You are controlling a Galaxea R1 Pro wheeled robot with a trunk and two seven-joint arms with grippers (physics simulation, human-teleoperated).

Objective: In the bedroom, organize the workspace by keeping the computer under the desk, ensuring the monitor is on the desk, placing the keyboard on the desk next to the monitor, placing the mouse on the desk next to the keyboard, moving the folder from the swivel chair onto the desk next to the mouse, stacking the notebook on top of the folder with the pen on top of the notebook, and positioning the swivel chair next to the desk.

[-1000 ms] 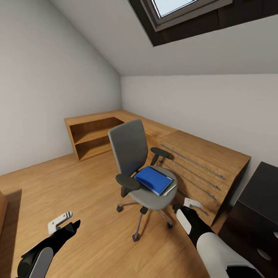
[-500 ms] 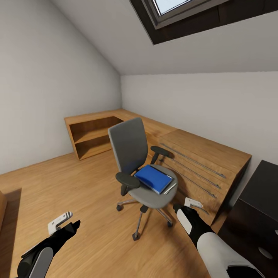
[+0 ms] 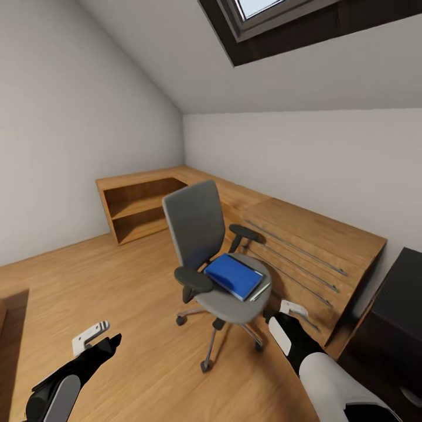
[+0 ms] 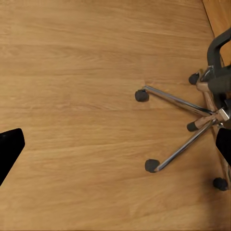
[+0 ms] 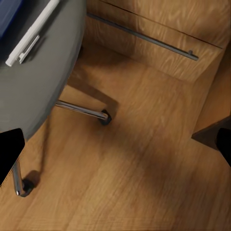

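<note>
- Nearest the camera in the head view, the left gripper (image 3: 94,343) hangs low over bare wood floor (image 3: 88,281), well apart from every task item. Its wrist view shows the two fingertips spread to opposite frame edges with nothing between them: jaws wide, empty.
- Beside it on the robot's right, the right gripper (image 3: 287,316) sits just short of the seat edge of the swivel chair (image 3: 217,264). Its wrist view likewise shows dark fingertips (image 5: 9,149) at opposite edges with only floor between: jaws wide, empty.
- Ahead of the right gripper and slightly toward the robot's left, the folder (image 3: 233,274) lies flat on the seat. Its long axis runs diagonally, from the backrest side toward the seat's front-right edge.
- A white pen (image 5: 31,33) lies along the folder's near-right edge, close to the seat rim.
- Judgement: the right arm is clearly the nearer one; a short reach forward and up over the seat rim should bring it to the folder's near corner.
- Behind the chair, low light-wood cabinets (image 3: 305,246) line the wall.
- At far right, a dark corner of the desk (image 3: 404,299) stands well apart from the chair.
</note>
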